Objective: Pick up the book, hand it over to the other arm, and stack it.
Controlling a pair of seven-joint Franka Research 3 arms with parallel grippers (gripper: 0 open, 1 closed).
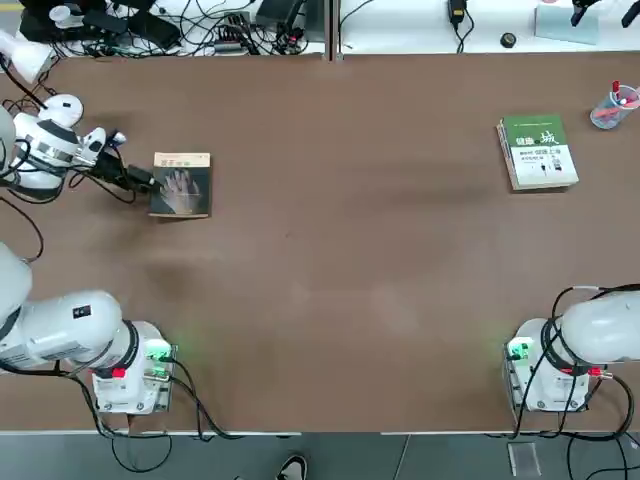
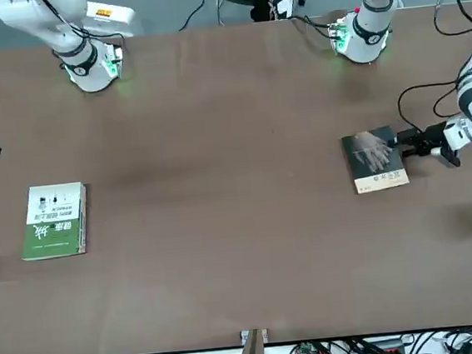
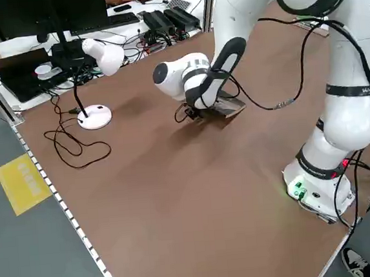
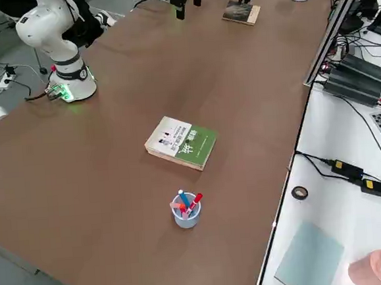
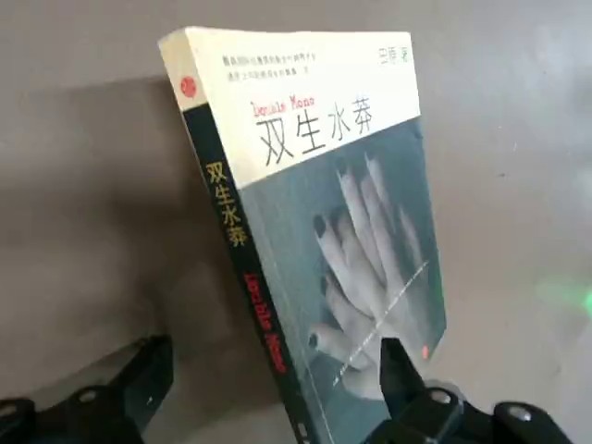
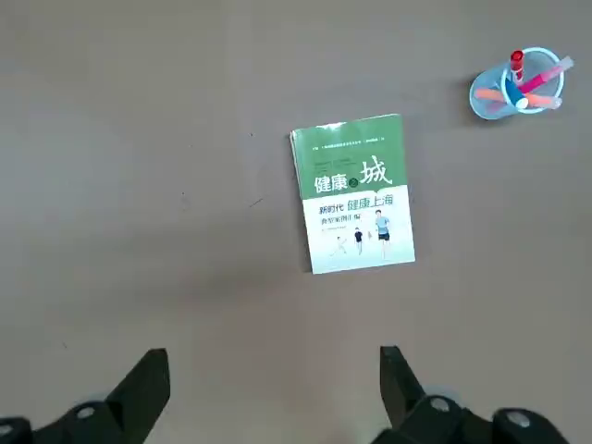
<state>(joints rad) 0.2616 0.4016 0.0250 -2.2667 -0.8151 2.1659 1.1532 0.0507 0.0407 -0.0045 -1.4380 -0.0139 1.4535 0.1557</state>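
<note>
The book point(image 1: 182, 185) is small and dark grey-green, with a pale hand on its cover and a tan band along one edge. It is at the far left of the table point(image 1: 340, 260). My left gripper point(image 1: 148, 183) is low at the book's left edge with its jaws open. In the left wrist view the book point(image 5: 342, 231) reaches in between the fingers of the left gripper point(image 5: 273, 350). One fingertip point(image 5: 393, 356) overlaps the cover, and the other stands clear of the spine. The spine side casts a wide shadow. My right gripper point(image 6: 273, 356) hangs open and empty, high above the table.
A green-and-white book point(image 1: 538, 152) lies flat at the far right, with a blue cup of pens point(image 1: 612, 105) beyond it. A white desk lamp point(image 3: 93, 56) and cables stand on the table's left end. The arm bases sit at the near corners.
</note>
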